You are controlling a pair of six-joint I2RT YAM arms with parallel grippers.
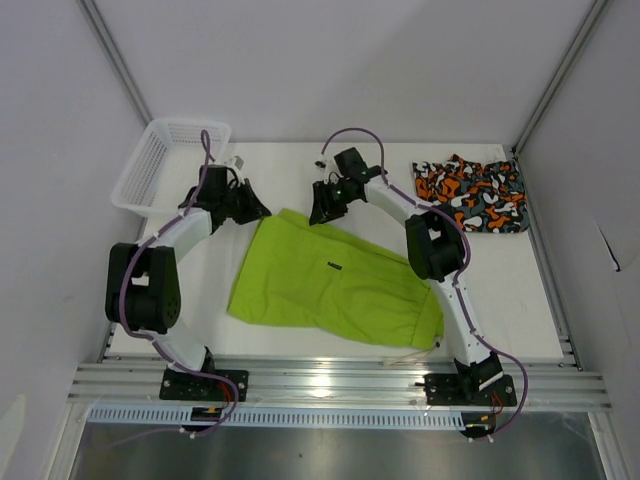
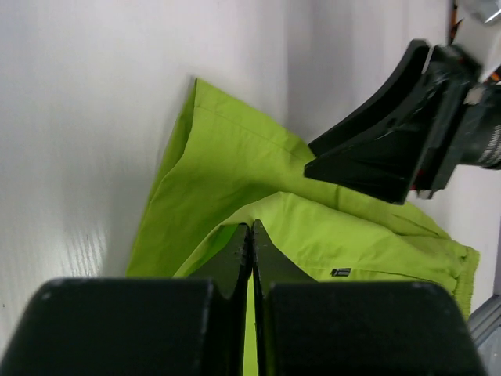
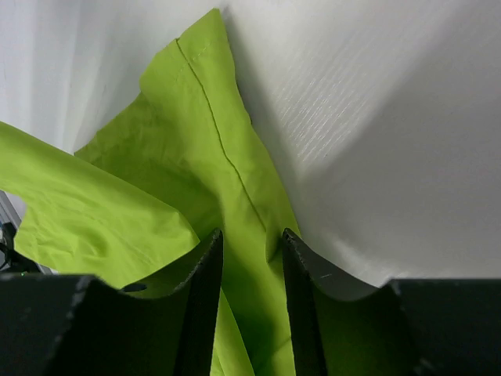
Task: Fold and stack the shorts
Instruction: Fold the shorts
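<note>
Currently you've got both arms reaching over the far edge of the lime green shorts (image 1: 330, 285). That pair lies spread mid-bench (image 1: 300, 170), gathered waist end near right, leg end far left.

L pincer (image 1: 255, 209): closed tight, tips together. In the L wrist view a fold of the green cloth rises to the tips and looks pinched there. Position: far-left corner of the lime green shorts.

R pincer (image 1: 322, 210): jaws part open, astride a stitched hem ridge at the far edge of the same pair. Cloth shows between the fingers (image 3: 205, 266), but they're not clamped on it. In the R wrist view a lifted flap of green runs off to one side.

The two pincers sit near each other but apart.

A small black label (image 1: 333, 266) shows on the upper face of the green pair.

Camo shorts (image 1: 470, 195), orange/blk/grey/white, lie flat at the far-right corner of the bench, well apart from the green pair, neither arm touching them.

White mesh basket (image 1: 170, 160) sits at the far-left corner, just beyond the L arm.
</note>
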